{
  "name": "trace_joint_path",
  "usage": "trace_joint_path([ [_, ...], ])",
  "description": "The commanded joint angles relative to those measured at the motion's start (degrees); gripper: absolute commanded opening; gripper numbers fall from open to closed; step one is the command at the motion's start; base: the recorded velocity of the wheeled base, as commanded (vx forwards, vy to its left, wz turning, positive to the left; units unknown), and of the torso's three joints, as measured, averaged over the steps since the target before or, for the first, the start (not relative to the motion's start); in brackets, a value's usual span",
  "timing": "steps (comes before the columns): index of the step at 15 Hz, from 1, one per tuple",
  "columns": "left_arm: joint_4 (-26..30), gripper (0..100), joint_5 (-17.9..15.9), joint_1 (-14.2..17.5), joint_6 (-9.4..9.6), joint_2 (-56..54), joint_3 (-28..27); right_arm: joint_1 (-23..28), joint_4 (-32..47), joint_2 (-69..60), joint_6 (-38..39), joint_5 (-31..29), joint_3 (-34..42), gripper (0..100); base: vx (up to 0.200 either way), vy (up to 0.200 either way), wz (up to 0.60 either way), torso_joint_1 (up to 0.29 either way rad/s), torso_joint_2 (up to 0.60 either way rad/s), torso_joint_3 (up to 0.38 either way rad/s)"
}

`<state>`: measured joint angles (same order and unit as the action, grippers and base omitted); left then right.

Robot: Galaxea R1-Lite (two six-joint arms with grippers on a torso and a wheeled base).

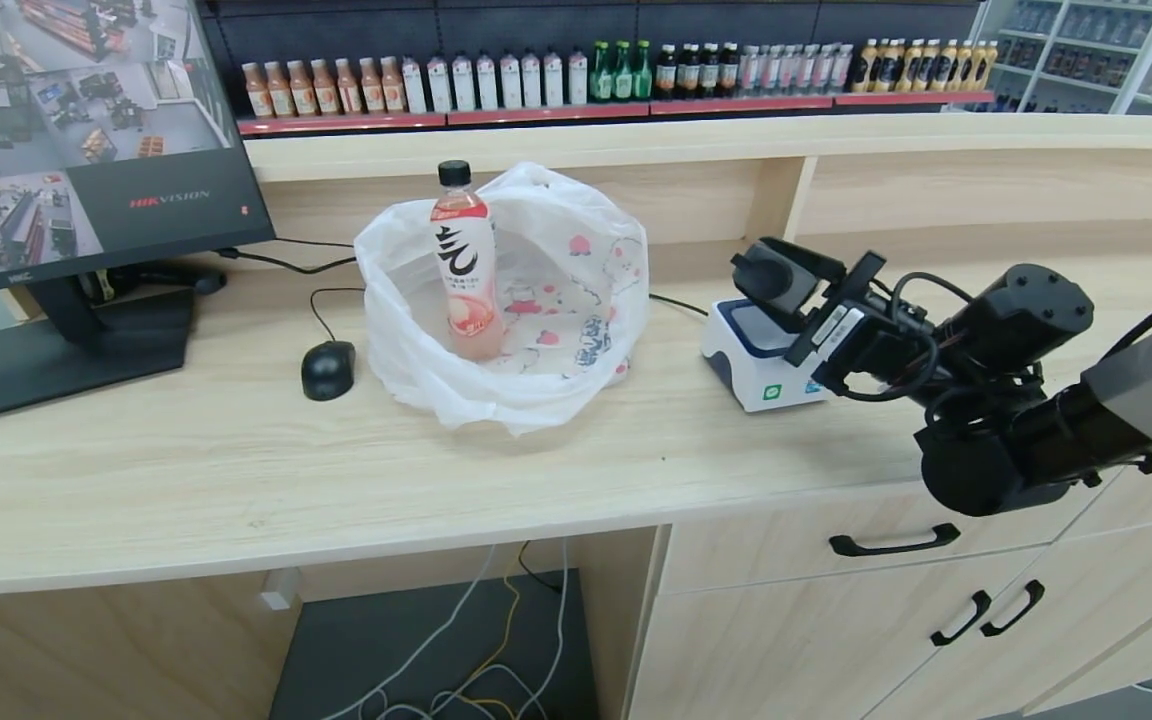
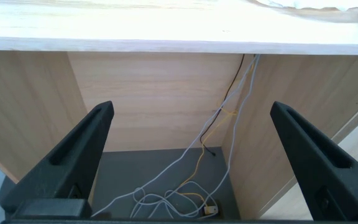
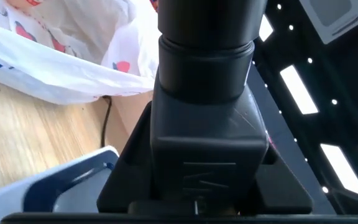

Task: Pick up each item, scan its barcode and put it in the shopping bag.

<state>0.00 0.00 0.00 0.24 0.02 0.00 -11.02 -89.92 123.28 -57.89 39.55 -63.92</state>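
Note:
A pink drink bottle (image 1: 466, 270) with a black cap stands upright inside the white shopping bag (image 1: 576, 300) at the middle of the counter. To the bag's right, my right gripper (image 1: 821, 315) is shut on a black item, held just above the white and blue barcode scanner. In the right wrist view the item's black body (image 3: 204, 93) rises between the jaws, with the bag (image 3: 73, 56) behind it. My left gripper (image 2: 191, 162) hangs open in front of the counter's front edge, with nothing between its fingers (image 2: 73, 162).
A monitor (image 1: 76, 130) on a stand is at the counter's left, and a black mouse (image 1: 327, 369) lies beside the bag. Shelves of bottles (image 1: 616, 72) line the back. Loose cables (image 2: 185, 186) lie under the counter; drawers (image 1: 896, 545) are below right.

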Motion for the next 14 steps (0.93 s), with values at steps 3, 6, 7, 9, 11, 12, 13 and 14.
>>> trace_joint_path([
  [3,0.0,100,0.0,0.0,0.02,-0.02,0.0,0.39,-0.08,1.35,-0.47,0.09,0.11,0,0.0,0.0,0.0,0.0,0.0,0.0],
  [6,0.0,100,0.0,0.0,0.02,-0.02,0.0,0.21,-0.08,1.08,-0.64,0.09,0.55,0,0.0,0.0,0.0,0.0,0.0,0.0],
  [7,0.0,100,0.0,0.0,0.02,-0.02,0.0,0.21,-0.08,1.08,-0.64,0.09,0.72,0,0.0,0.0,0.0,0.0,0.0,0.0],
  [9,0.0,100,0.0,0.0,0.02,-0.02,0.0,-0.05,-0.08,-0.94,-0.82,0.0,2.13,0,0.0,0.0,0.0,0.0,0.0,0.0],
  [11,0.0,100,0.0,0.0,0.02,-0.02,0.0,0.03,-0.08,-2.08,-0.82,0.09,3.01,0,0.0,0.0,0.0,0.0,0.0,0.0],
  [12,0.0,100,0.0,0.0,0.02,-0.02,0.0,-0.05,-0.08,-2.7,-0.82,0.09,3.8,0,0.0,0.0,0.0,0.0,0.0,0.0],
  [13,0.0,100,0.0,0.0,0.02,-0.02,0.0,-0.23,-0.08,-2.7,-0.82,0.0,4.5,0,0.0,0.0,0.0,0.0,0.0,0.0],
  [14,0.0,100,0.0,0.0,0.02,-0.02,0.0,-0.23,-0.08,-2.61,-0.91,0.0,4.94,0,0.0,0.0,0.0,0.0,0.0,0.0],
])
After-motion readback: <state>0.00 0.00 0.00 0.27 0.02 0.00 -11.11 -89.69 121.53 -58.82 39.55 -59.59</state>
